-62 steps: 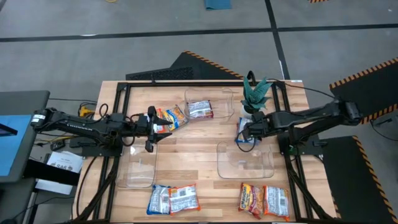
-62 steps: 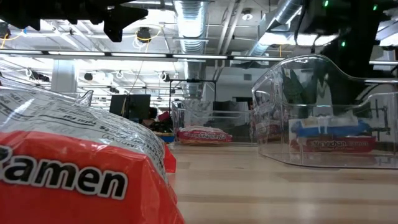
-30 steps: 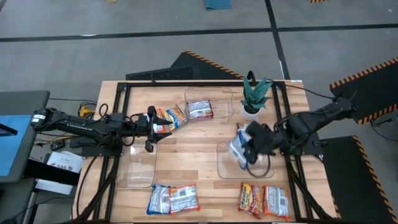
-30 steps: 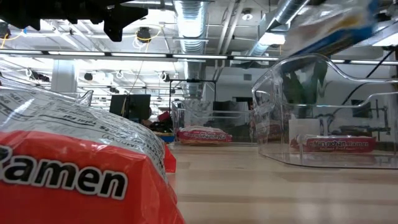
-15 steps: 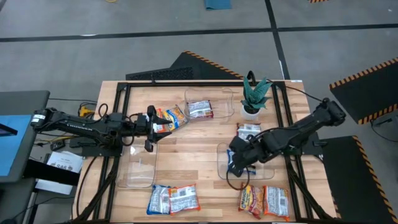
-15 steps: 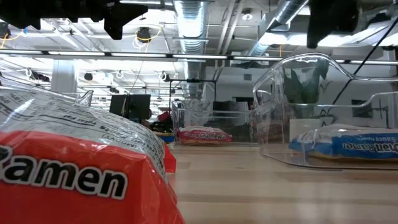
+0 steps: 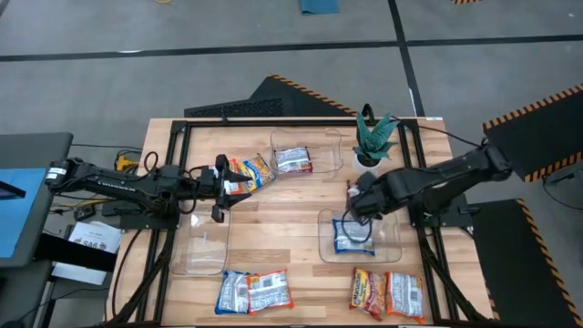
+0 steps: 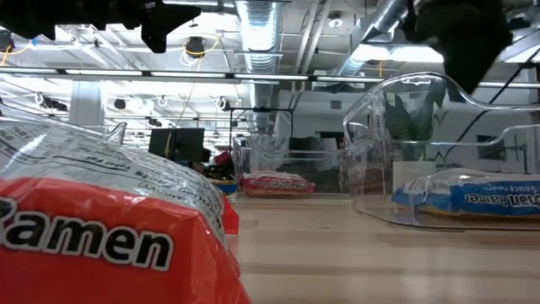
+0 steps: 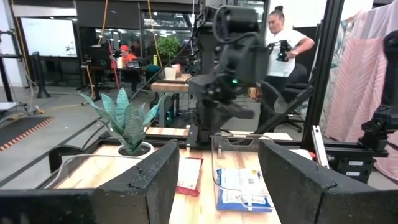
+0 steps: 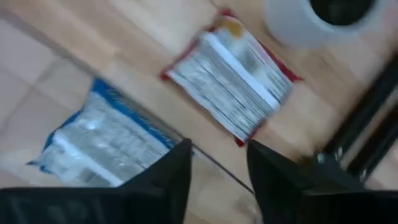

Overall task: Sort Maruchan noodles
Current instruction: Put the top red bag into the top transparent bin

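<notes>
So far, you have two packets binned and seven still loose on the wooden desk (image 7: 273, 219). Starting at nine o'clock, the left tool (image 7: 221, 189) waits with fingers apart beside a loose orange-yellow packet pair (image 7: 250, 171); the clear bin at seven o'clock (image 7: 202, 251) holds nothing. A blue and a red glossy packet (image 7: 255, 291) lie at six o'clock. The far clear bin at twelve o'clock (image 7: 310, 139) holds one whitish-red packet (image 7: 293, 160). Rightward, the right tool (image 7: 357, 204), fingers apart and gripping nothing, hovers over the near clear bin (image 7: 387, 246), where the blue packet (image 7: 350, 234) lies. A red-edged packet (image 10: 233, 90) by the green potted plant (image 7: 373, 137) and two red packets at five o'clock (image 7: 386, 292) remain.
</notes>
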You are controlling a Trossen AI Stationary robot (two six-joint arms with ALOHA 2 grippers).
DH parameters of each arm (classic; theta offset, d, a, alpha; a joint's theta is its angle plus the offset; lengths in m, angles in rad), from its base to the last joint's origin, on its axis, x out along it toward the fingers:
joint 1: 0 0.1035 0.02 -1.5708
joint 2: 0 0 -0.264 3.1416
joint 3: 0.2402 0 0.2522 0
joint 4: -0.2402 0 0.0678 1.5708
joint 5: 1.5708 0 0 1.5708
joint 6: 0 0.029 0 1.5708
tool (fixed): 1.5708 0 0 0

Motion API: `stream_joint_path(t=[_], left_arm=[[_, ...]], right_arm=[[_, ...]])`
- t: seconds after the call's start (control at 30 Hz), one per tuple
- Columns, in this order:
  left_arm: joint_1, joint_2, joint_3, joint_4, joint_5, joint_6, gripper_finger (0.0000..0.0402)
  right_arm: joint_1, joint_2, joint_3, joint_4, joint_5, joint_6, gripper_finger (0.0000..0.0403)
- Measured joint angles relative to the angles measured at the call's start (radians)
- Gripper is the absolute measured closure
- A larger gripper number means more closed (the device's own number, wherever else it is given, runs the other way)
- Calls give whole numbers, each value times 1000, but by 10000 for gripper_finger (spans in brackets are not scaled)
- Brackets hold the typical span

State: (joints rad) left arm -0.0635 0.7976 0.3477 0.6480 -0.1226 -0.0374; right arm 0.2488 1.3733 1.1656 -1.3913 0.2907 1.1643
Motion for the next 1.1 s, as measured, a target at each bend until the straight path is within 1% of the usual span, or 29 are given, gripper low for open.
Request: stream_joint_path(t=[0.1, 0.17, 0.3, 0.43, 0.53, 0.67, 0.93, 1.1], left_arm=[[0, 0, 0, -1, 10, -1, 196], [0, 0, 0, -1, 10, -1, 196], [0, 0, 0, 1, 10, -1, 196], [0, 0, 0, 8, 10, -1, 196], [0, 0, 0, 14, 10, -1, 196], [0, 0, 0, 14, 10, -1, 196], [0, 0, 0, 15, 11, -1, 196], [0, 0, 0, 15, 11, -2, 196]], right_arm=[[-41, -89, -99, 8, 3, 59, 177], [-80, -153, -164, 33, 27, 102, 164], [-184, -268, -292, 105, 51, 196, 158], [-281, -329, -392, 226, 37, 189, 159], [-332, -331, -446, 279, 21, 161, 159], [-368, -300, -502, 334, -10, 137, 159], [-368, -231, -595, 505, -75, 120, 159], [-368, -197, -622, 551, -74, 118, 159]])
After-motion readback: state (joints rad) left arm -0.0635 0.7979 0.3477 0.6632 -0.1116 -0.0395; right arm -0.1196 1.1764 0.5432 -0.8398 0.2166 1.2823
